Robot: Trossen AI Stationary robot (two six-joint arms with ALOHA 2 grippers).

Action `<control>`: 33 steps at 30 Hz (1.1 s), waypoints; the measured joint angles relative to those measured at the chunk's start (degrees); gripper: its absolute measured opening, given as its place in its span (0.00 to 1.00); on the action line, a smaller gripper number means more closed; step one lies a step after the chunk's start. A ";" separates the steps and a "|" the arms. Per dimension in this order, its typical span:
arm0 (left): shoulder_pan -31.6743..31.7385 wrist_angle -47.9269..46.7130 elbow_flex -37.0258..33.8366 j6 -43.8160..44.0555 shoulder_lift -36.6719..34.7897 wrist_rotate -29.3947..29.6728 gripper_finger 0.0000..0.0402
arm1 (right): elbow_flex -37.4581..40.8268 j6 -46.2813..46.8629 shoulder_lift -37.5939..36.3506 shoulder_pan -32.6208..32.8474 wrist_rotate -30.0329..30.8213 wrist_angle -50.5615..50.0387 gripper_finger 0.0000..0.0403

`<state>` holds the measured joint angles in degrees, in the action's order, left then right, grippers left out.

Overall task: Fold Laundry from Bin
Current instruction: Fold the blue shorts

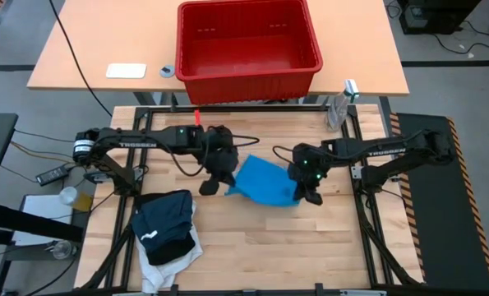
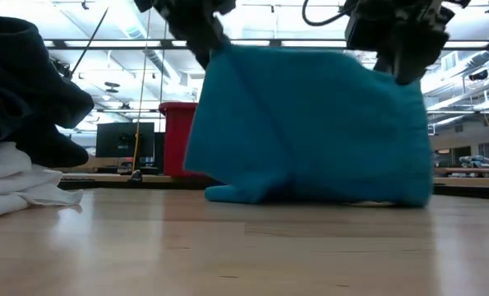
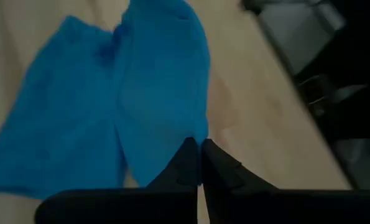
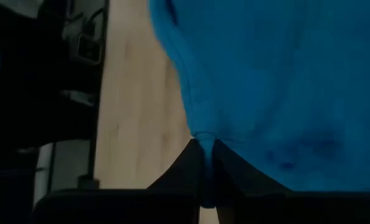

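- I can see both fingertip pairs from above: they are at the blue garment's edges, mid-table.
- Left gripper is clamped on one upper corner of the garment, right gripper pinched on the other; the wrist and low views show this.
- Low view shows the garment hanging between them, hem touching the table, arm tops cut off.
- "TROSSEN" reads on both arms.
- Pile of dark and white laundry near the table's front-left corner.
- Red bin on the desk past the far edge.
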<state>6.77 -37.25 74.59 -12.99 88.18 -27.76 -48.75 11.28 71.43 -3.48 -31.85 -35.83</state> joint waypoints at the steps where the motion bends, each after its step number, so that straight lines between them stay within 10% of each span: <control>1: -0.38 0.23 0.37 0.57 0.00 -1.17 0.02 | 0.00 0.31 0.01 0.90 -0.14 0.00 0.07; 33: 6.72 3.88 0.81 -7.41 11.04 5.92 0.03 | 9.55 11.14 0.03 -3.05 5.91 7.27 0.06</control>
<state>13.49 -33.37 75.40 -20.40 99.22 -21.84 -39.20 22.43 71.46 -6.53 -25.94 -28.56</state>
